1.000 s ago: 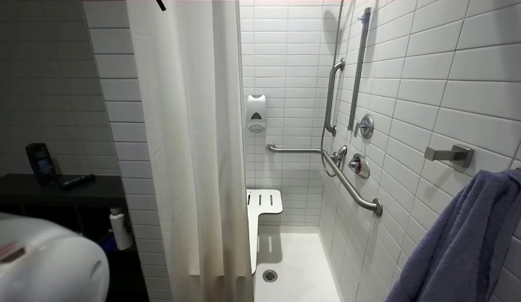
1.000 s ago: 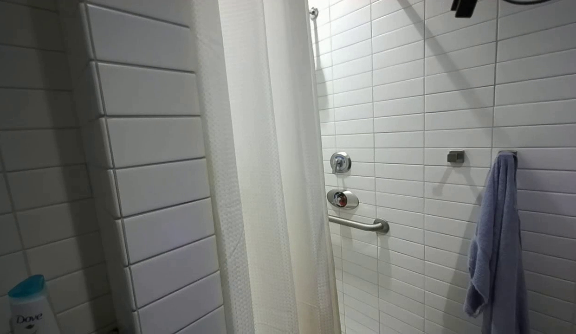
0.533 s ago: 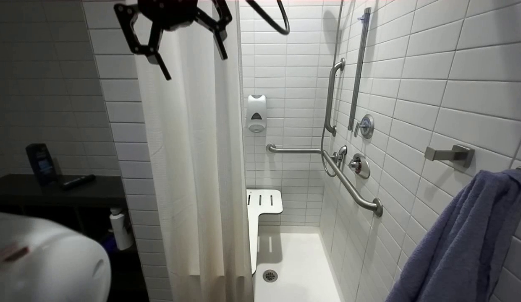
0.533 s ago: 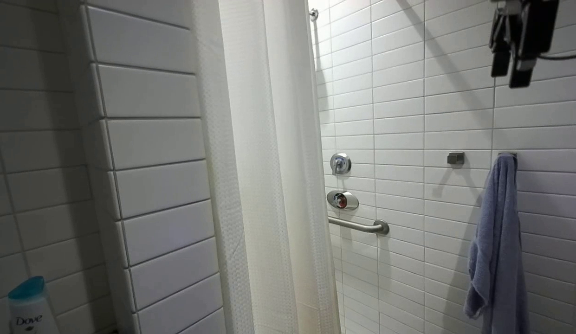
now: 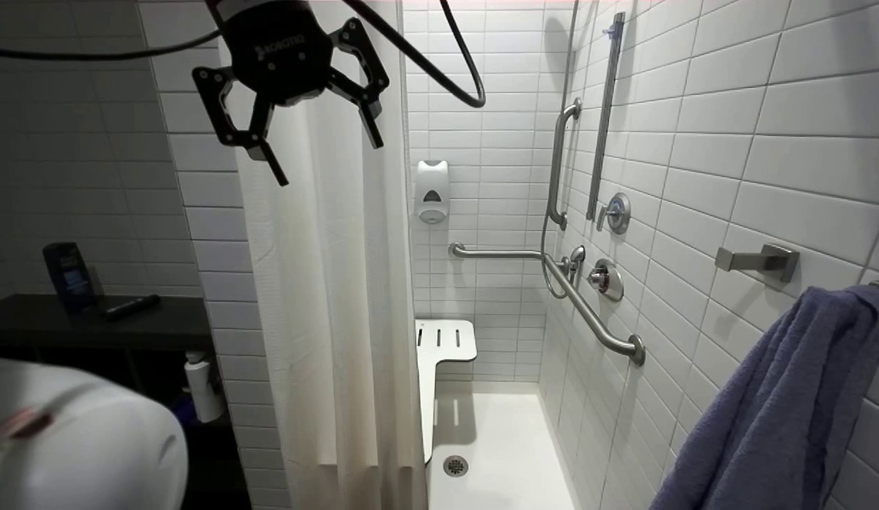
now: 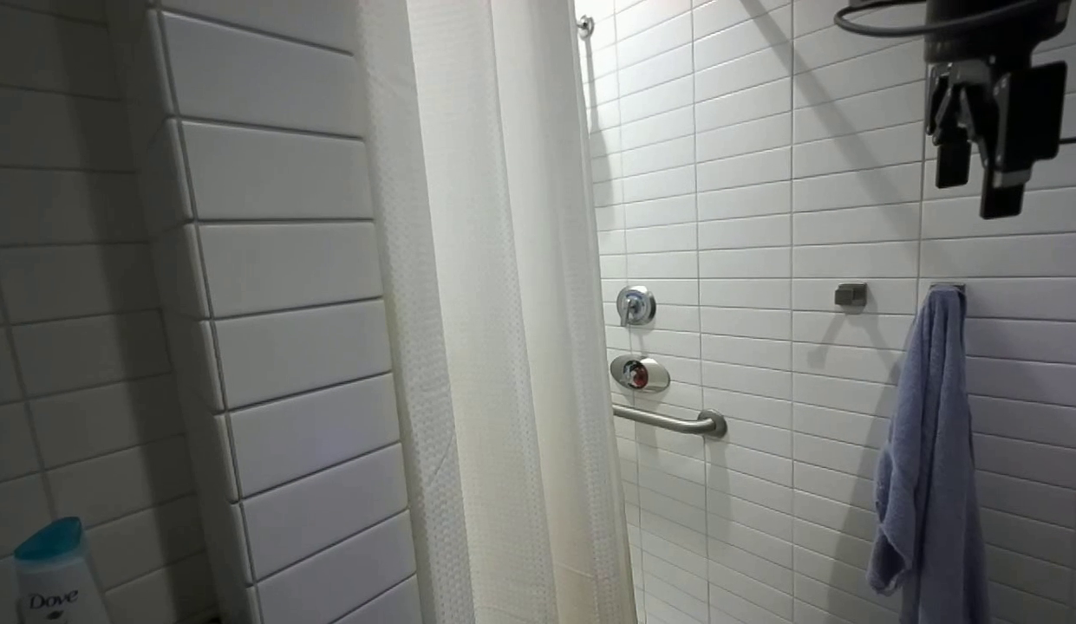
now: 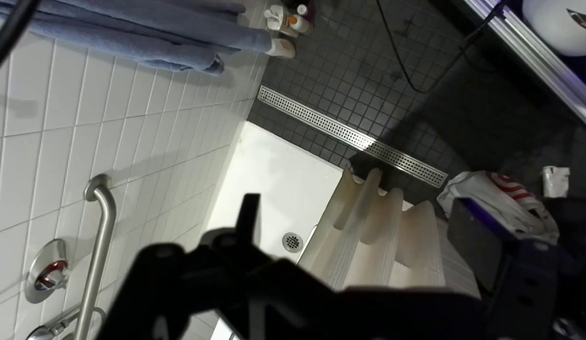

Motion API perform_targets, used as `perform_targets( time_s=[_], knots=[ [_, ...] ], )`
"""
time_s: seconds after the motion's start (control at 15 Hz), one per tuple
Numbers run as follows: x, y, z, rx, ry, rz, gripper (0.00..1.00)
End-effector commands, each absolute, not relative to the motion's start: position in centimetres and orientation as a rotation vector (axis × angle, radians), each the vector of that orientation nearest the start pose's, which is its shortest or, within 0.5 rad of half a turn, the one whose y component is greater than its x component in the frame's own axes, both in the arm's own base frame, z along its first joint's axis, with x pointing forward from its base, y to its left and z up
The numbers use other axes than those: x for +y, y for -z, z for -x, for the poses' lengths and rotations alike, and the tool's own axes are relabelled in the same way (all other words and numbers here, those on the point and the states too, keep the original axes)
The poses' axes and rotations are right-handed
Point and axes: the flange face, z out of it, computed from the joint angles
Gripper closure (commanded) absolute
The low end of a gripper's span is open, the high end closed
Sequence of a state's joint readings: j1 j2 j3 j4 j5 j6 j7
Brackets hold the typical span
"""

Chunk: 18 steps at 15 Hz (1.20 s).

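My black gripper (image 5: 331, 164) hangs near the top of an exterior view, fingers spread wide and pointing down, with nothing between them. Behind it in that view falls the white shower curtain (image 5: 326, 319); I see no contact. At the upper right of an exterior view the gripper (image 6: 976, 198) appears well apart from the curtain (image 6: 503, 303), above and in front of a blue towel (image 6: 928, 451) on a wall hook. Looking down in the wrist view, the curtain's lower folds (image 7: 368, 236) show through the gap between the dark fingers (image 7: 248, 212), farther off.
Steel grab bars (image 5: 595, 319) and shower valves (image 5: 606, 280) line the tiled wall. A folding seat (image 5: 453, 340) sits behind the curtain. A bare hook (image 5: 758, 261) juts out beside the towel. On the floor lie a plastic bag (image 7: 500, 203) and a cable (image 7: 401, 66); bottles (image 7: 283, 21) stand by the wall.
The gripper has come down from the top edge into both exterior views, shifting rightward in one of them. Its fingers stay spread. Curtain and towel look the same.
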<state>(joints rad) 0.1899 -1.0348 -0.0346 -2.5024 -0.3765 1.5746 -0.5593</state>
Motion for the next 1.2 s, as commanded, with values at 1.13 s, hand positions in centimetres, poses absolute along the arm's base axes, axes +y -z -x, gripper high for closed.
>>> perform_targets(
  time_s=[1.13],
  knots=[
    [4.3, -60.7, -30.8, -1.612, 0.357, 3.089, 0.00]
  ],
)
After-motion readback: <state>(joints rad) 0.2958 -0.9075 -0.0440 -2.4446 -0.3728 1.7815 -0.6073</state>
